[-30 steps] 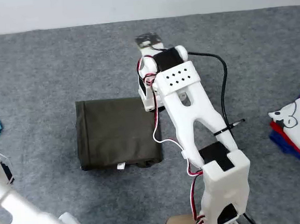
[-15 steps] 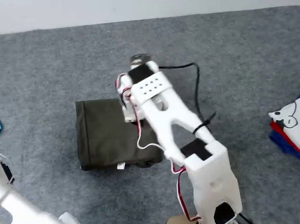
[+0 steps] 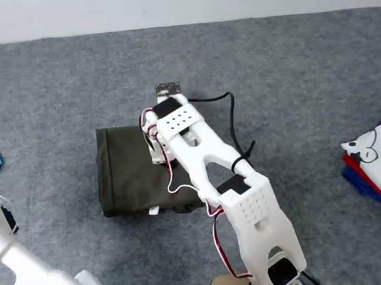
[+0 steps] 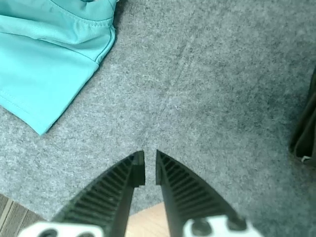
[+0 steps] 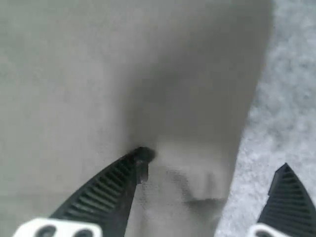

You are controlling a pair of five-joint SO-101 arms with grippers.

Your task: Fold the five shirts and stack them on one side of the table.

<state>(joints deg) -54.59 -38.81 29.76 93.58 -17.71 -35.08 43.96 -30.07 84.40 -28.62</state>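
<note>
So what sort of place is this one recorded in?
Likely a robot test bench for laundry folding: a grey-matted table, white arms at its edge, a folded dark shirt in the middle, a teal shirt and a shirt pile at the sides.

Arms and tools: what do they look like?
Both arms, left arm and right arm, have white shells. The right carries black servos, hole-grid plates, red-and-white wires and a black cable. The left tool and right tool have black ribbed tapered fingers on white mounts.
</note>
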